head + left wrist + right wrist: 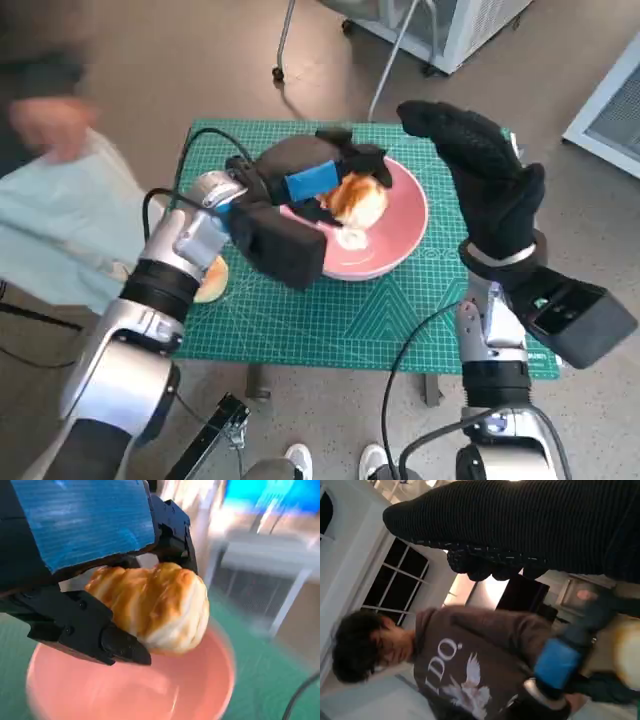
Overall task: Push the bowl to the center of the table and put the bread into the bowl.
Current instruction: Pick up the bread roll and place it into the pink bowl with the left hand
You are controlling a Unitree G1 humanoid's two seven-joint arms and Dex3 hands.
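**Bread held over the pink bowl**

We count one bowl [405, 235], pink and shallow, standing on the green cutting mat [330, 320] that covers the table, roughly at the mat's middle. We count one piece of bread [357, 200] in play: a golden, glazed roll gripped by our left hand [300, 190]. A second pale, rounded thing [212, 280] peeks out beside our left forearm at the mat's left edge; we cannot tell what it is.

In the left wrist view the bread [155, 607] sits pinched between the black fingers [95, 630] below it and the blue-taped back of the hand above, clear of the bowl [200, 690] underneath. It is above the bowl's inner surface, not resting in it. In the bowl itself we see only a small pale patch near the front rim in the head view; whether that is a crumb or a glare we cannot tell.

The roll's long axis runs roughly across the grip, one rounded end poking out past the fingertips toward the bowl's far side.

Our right hand [490, 175], in its knitted glove, is raised off to the right of the bowl, holding nothing, fingers loosely extended and together. In the right wrist view a person [465, 665] in a brown printed sweatshirt appears beyond the table.
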